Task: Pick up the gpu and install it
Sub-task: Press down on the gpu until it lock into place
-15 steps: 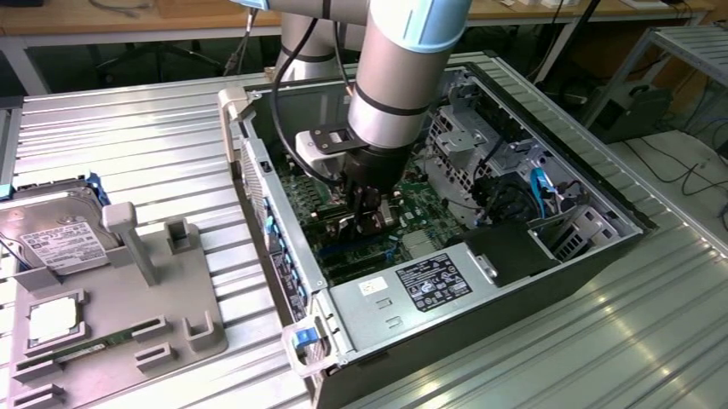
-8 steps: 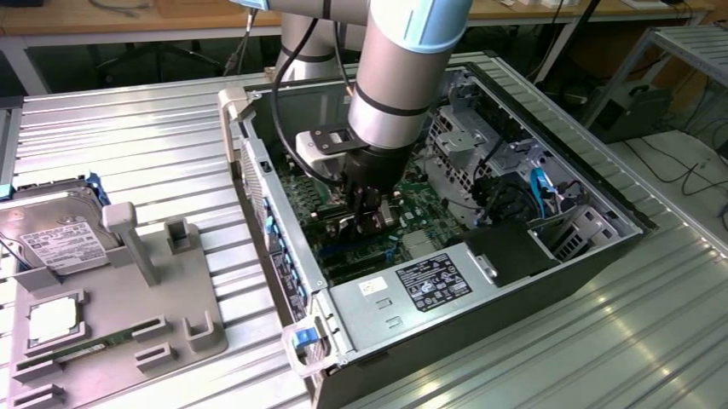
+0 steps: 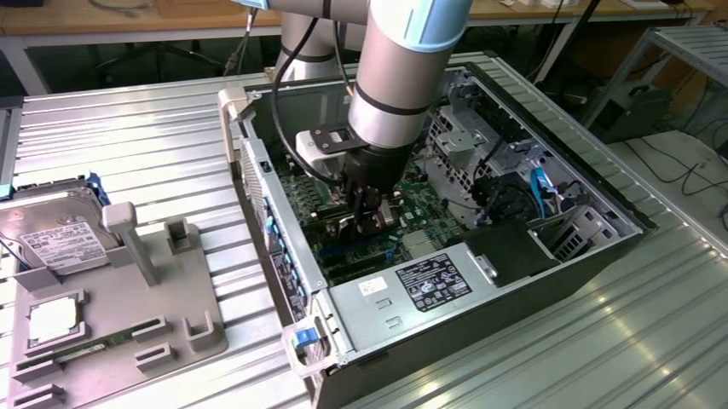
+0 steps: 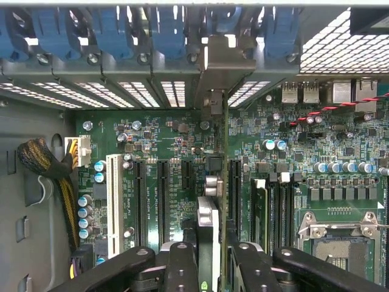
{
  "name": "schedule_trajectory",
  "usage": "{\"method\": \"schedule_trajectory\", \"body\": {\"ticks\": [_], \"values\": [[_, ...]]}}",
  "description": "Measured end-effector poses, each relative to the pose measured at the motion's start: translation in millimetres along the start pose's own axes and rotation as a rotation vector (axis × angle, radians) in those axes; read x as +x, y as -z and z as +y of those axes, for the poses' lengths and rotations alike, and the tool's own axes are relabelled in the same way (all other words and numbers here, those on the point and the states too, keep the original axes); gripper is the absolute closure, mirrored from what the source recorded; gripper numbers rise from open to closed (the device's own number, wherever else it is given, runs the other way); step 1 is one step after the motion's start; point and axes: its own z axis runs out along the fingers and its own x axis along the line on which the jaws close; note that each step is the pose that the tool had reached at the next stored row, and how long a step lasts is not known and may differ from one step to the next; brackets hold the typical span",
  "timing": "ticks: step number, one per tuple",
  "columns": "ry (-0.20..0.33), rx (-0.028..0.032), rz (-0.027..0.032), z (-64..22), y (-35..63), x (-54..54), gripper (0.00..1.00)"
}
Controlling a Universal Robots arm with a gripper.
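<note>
Right now I have the gripper (image 3: pixel 370 223) down inside the open computer case (image 3: pixel 592 247), and its fingers (image 4: pixel 182 267) are closed narrowly on the gpu (image 4: pixel 209 234), which I see edge-on in the wrist view as a thin card standing upright between them. The card's long axis runs straight away from the gripper toward the rear wall of the case, where its silver bracket (image 4: pixel 220 67) stands up against the row of slot openings under the blue clips (image 4: pixel 167 30). Below it lies the green motherboard (image 4: pixel 158 176), and the card's lower edge runs parallel to the long black expansion slots (image 4: pixel 163 198), just beside them; whether it is directly over one or already seated in it I cannot tell from here. In the exterior view the arm (image 3: pixel 398 85) comes straight down over the board, well apart from the grey parts tray (image 3: pixel 119 315) and hard drive (image 3: pixel 51 234) out on the table at the exterior view's left.
</note>
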Motion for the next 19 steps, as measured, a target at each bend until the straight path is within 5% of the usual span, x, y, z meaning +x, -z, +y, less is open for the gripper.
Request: {"method": "schedule_trajectory", "body": {"ticks": [19], "values": [[0.002,-0.0009,0.0001,-0.1,-3.9,-0.2,0.73]]}}
